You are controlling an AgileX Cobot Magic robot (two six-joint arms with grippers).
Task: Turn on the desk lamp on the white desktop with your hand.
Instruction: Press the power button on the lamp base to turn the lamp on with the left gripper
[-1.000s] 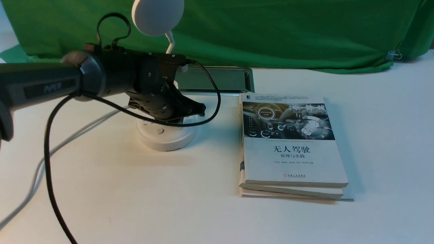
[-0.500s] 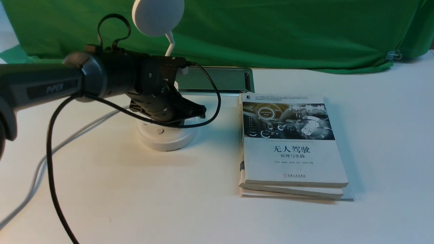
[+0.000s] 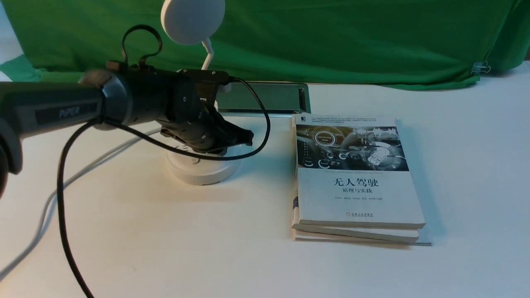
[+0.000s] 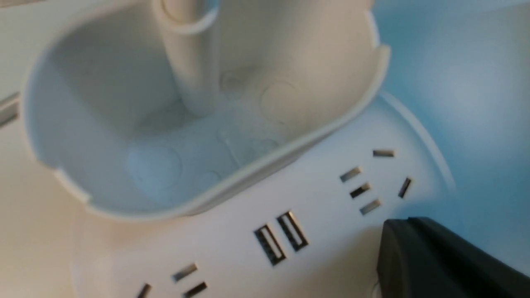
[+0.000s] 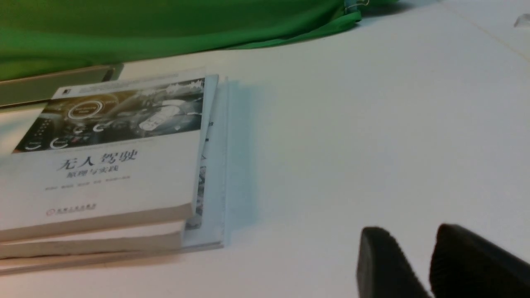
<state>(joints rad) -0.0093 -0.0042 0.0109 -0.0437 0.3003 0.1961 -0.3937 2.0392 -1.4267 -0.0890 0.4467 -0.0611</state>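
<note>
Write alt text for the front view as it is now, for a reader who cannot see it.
The robot's dark left gripper reaches over the round base of a white desk lamp; a stack of books lies to its right.

Dark grey left robot arm (image 3: 62, 111): marked "PIPER". White paperback book with dashboard photo on its cover (image 3: 359, 174): title reads "无人驾驶", beneath it "原理与实践"; the photo's round dial carries "Self-Driving Mode". Remaining small cover print: too fine to read reliably.

We see our dark grey arm (image 3: 62, 111) with a pale PiPER marking, rounded black joints, looping black cables (image 3: 61, 198) and a black hand (image 3: 238, 135)
</note>
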